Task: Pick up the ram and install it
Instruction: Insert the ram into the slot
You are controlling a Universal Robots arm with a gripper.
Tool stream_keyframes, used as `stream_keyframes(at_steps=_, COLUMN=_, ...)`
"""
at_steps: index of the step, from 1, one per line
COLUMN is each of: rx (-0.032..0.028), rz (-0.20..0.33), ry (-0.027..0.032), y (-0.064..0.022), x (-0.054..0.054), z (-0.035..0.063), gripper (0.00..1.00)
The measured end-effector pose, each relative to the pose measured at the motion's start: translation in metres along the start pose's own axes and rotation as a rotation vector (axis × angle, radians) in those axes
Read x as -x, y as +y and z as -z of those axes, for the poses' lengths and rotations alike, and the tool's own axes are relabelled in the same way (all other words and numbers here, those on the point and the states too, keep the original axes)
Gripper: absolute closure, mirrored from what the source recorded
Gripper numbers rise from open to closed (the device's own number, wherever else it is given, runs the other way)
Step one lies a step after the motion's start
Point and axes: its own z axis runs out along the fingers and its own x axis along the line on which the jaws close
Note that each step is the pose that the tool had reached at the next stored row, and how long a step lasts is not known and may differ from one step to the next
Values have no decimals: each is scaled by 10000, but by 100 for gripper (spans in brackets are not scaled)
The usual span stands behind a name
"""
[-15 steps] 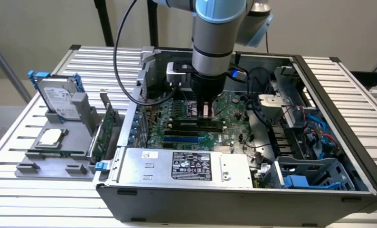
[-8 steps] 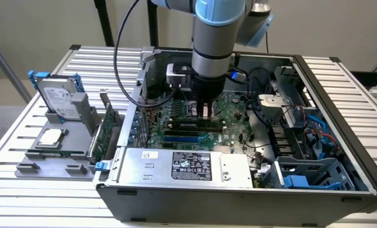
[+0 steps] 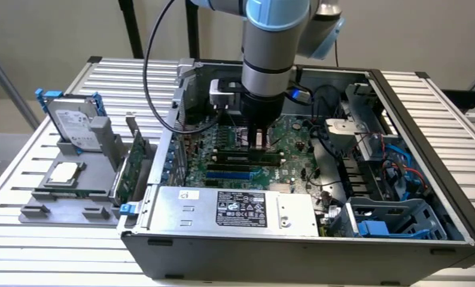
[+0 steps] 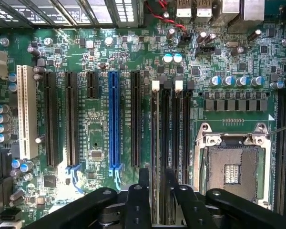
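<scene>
One grey robot arm reaches down from above into an open black computer case (image 3: 429, 107) that lies on its side on a slatted metal table (image 3: 453, 78). In the exterior view its black gripper (image 3: 258, 139) hangs low over the green motherboard (image 3: 289, 134), right above the black memory slots. Something slim sits between the fingers there, probably the ram (image 3: 258, 140), though the stick itself is hard to make out from this side. On the exterior view's left, outside the case, a grey fixture (image 3: 70, 191) carries a silver hard drive with blue rails (image 3: 72, 122) standing upright, a square processor chip (image 3: 63, 173) lying flat, and a broad green expansion card (image 3: 130, 170) on edge just beside the case wall. A silver power supply box (image 3: 237, 208) fills the near side of the case.

From the wrist view, the gripper (image 4: 154, 188) is clamped on the ram (image 4: 154, 143), a long slim green stick seen edge-on, its two black fingers (image 4: 143, 181) pressed against either face. The stick lines up with a black memory slot (image 4: 166, 129) with white end clips, between the blue expansion slot (image 4: 114, 119) and the open metal processor socket (image 4: 233, 167). Whether its lower edge already touches the slot cannot be told
</scene>
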Motion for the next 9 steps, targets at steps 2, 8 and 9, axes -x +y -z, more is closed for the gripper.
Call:
stream_keyframes(at_steps=2, rx=2, rz=0, ry=-1, y=0, x=0, z=74, gripper=0)
stream_keyframes(at_steps=8, rx=1, rz=0, ry=-6, y=7, x=1, z=198, gripper=100)
stream_keyframes(at_steps=9, rx=1, rz=-1, ry=-7, y=10, x=1, z=198, gripper=100)
